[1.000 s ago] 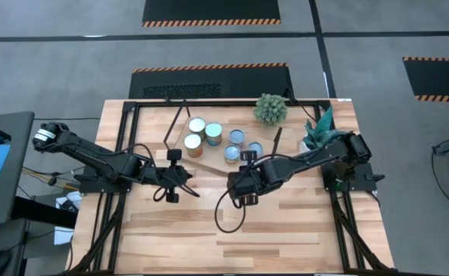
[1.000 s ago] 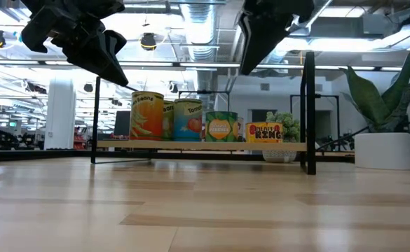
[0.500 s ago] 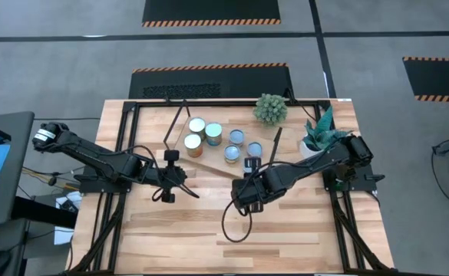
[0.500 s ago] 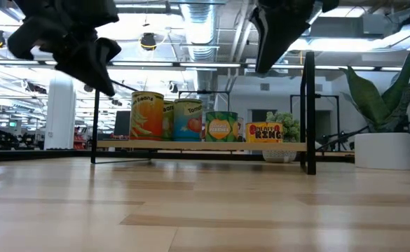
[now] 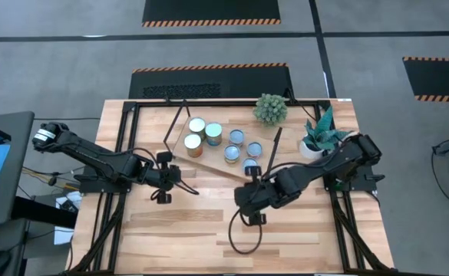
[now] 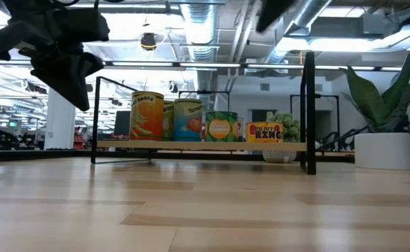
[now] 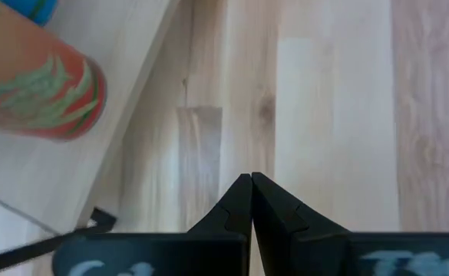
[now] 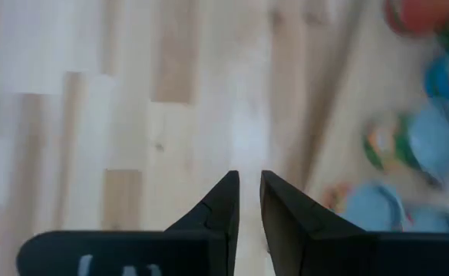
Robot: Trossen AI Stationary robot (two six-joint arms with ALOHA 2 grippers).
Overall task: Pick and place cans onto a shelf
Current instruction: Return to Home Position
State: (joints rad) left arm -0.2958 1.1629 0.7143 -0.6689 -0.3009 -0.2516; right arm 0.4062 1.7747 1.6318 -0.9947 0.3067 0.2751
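Seven cans stand upright on the light wood shelf (image 5: 209,157) at the table's far middle. They include an orange-sided can (image 5: 193,144) and the nearest can (image 5: 250,165). In the low view the cans (image 6: 188,119) stand in a row on the shelf board (image 6: 190,145). My left gripper (image 5: 179,179) is shut and empty, near the shelf's left end. The orange can (image 7: 44,92) shows beside it in the left wrist view (image 7: 251,184). My right gripper (image 5: 241,200) hovers nearer than the shelf with its fingers almost together and empty (image 8: 249,184).
A small green plant (image 5: 270,109) stands behind the shelf. A leafy plant in a white pot (image 5: 316,139) stands at the far right (image 6: 390,150). Black frame rails (image 5: 120,153) run along the table's sides. Bare planks (image 5: 209,238) lie toward the near edge.
My right gripper has drawn back from the shelf toward the table's near edge and has risen, almost leaving the top of the low view. The nearest can now shows uncovered on the shelf. My left gripper has gone a little toward the table's left edge.
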